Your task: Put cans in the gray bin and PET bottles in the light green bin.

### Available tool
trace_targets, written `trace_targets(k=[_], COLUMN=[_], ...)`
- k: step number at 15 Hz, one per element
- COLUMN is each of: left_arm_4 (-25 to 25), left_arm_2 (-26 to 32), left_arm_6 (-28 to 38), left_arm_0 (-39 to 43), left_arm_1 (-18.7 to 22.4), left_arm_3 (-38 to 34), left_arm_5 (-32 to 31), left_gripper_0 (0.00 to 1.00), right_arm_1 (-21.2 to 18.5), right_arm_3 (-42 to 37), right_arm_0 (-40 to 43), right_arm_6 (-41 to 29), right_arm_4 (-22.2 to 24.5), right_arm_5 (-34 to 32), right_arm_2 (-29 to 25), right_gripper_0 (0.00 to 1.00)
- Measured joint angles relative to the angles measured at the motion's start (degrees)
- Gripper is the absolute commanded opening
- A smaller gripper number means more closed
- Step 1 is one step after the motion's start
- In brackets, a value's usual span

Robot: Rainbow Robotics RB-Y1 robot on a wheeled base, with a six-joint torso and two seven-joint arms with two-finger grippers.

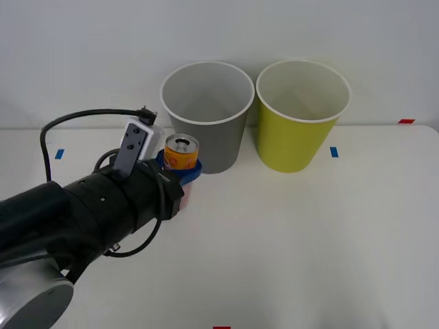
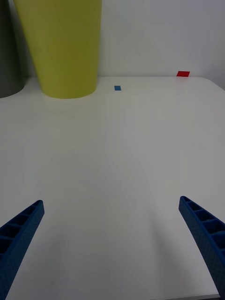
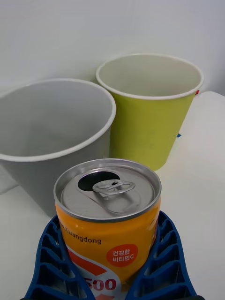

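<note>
Orange can (image 1: 181,153), base hidden by left hand (image 1: 180,170)

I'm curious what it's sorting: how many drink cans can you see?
1. The can is upright, held in the left gripper just in front of the gray bin. The bins' bottoms are partly hidden.

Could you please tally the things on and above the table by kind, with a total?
Orange-and-white drink can with a silver top, held upright in the left gripper beside the gray bin: 1
Round tapered plastic bins, one gray and one yellow-green: 2
Blue tape marks: 2
Red tape marks: 2
Total: 7
</note>
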Motion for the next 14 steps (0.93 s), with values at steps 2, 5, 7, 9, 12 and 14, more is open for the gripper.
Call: trace_targets(k=[2,5,7,9,12,14], left_arm_4=[4.72,10.11,10.95,11.24,11.83,11.93], left_arm_2=[4.91,10.69,12.76,14.15,15.03,15.02], left_arm_6=[-0.58,-0.89,-0.64,-0.27,0.31,0.83], left_arm_0=[-4.62,-11.27,-16.15,-20.61,-28.23,-31.47], left_arm_1=[0.06,-0.25,-0.78,-1.55,-2.42,-2.67], left_arm_3=[-0.24,-0.3,0.02,2.04,8.56,12.77], left_arm_5=[4.53,12.03,15.76,17.05,16.97,15.42], left_gripper_0=[0.01,0.01,0.01,0.01,0.01,0.01], right_arm_1=[0.0,0.0,0.0,0.0,0.0,0.0], right_arm_3=[0.0,0.0,0.0,0.0,0.0,0.0], right_arm_0=[0.0,0.0,0.0,0.0,0.0,0.0], right_arm_6=[0.0,0.0,0.0,0.0,0.0,0.0], right_arm_4=[0.0,0.0,0.0,0.0,0.0,0.0], right_arm_5=[0.0,0.0,0.0,0.0,0.0,0.0], right_arm_2=[0.0,0.0,0.0,0.0,0.0,0.0], right_gripper_0=[1.0,1.0,1.0,1.0,1.0,1.0])
